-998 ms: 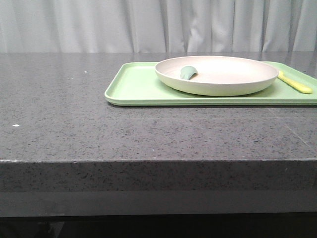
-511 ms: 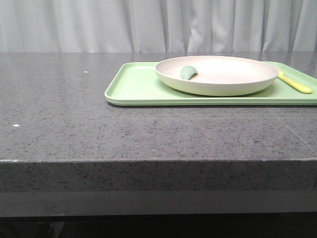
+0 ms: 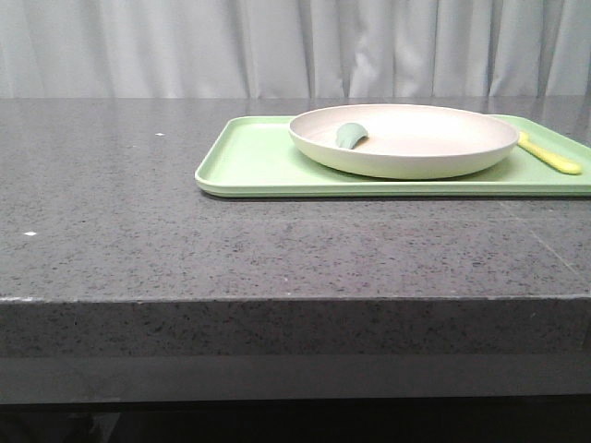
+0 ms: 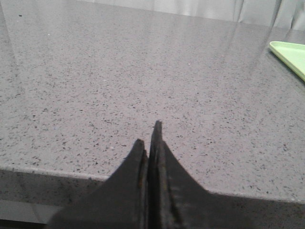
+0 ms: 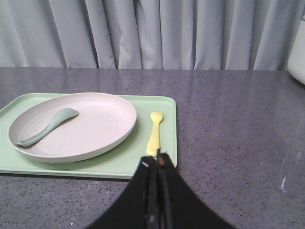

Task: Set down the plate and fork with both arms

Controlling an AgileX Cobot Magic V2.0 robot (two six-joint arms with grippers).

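The cream-white plate point(image 3: 404, 138) sits on a light-green tray point(image 3: 249, 161) at the table's right, and shows in the right wrist view point(image 5: 76, 125). A small curved muted-green piece point(image 3: 350, 136) lies in the plate point(image 5: 47, 127). The pale-yellow fork point(image 3: 550, 156) lies on the tray right of the plate point(image 5: 155, 132). My right gripper point(image 5: 157, 160) is shut and empty, held high in front of the tray, well short of it. My left gripper point(image 4: 151, 138) is shut and empty, over bare table near its front edge. Neither gripper shows in the front view.
The dark speckled table point(image 3: 138, 231) has its front edge low in the front view. A corner of the tray point(image 4: 290, 55) shows in the left wrist view. Grey curtains point(image 3: 277, 46) hang behind. A white object point(image 5: 298, 52) stands at the right edge of the right wrist view.
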